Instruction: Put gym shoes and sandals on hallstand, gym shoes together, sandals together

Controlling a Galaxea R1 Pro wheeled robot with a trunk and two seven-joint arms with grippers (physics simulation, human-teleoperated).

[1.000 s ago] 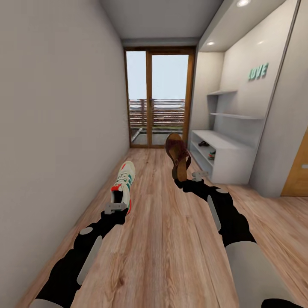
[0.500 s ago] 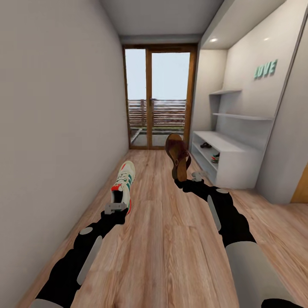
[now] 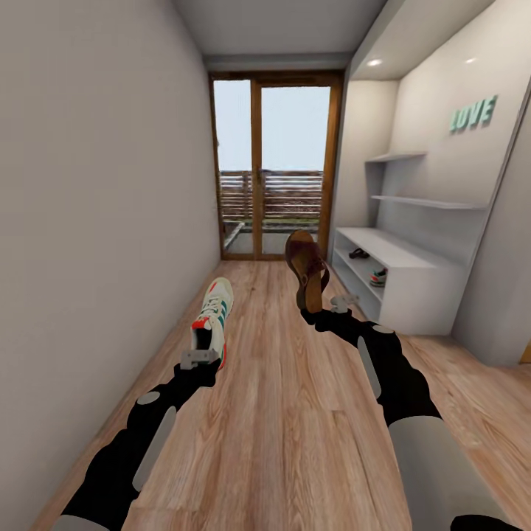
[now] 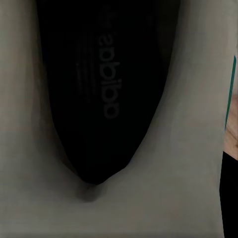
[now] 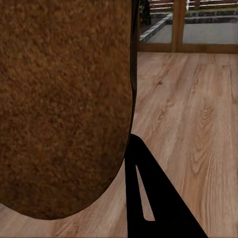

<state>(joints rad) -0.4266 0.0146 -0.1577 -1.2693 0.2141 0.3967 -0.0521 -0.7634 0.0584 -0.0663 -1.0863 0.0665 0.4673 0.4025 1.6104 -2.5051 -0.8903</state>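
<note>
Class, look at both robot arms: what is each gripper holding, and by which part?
The left gripper holds a white green-striped sneaker by its heel end. The right gripper holds a brown leather sandal by one end, upright.

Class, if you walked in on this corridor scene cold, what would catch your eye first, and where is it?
Two shoes held up over the wood floor: a white gym shoe with green stripes in the left gripper, and a brown sandal standing on end in the right gripper. On the right, the white hallstand already holds another sandal and gym shoe.
</note>
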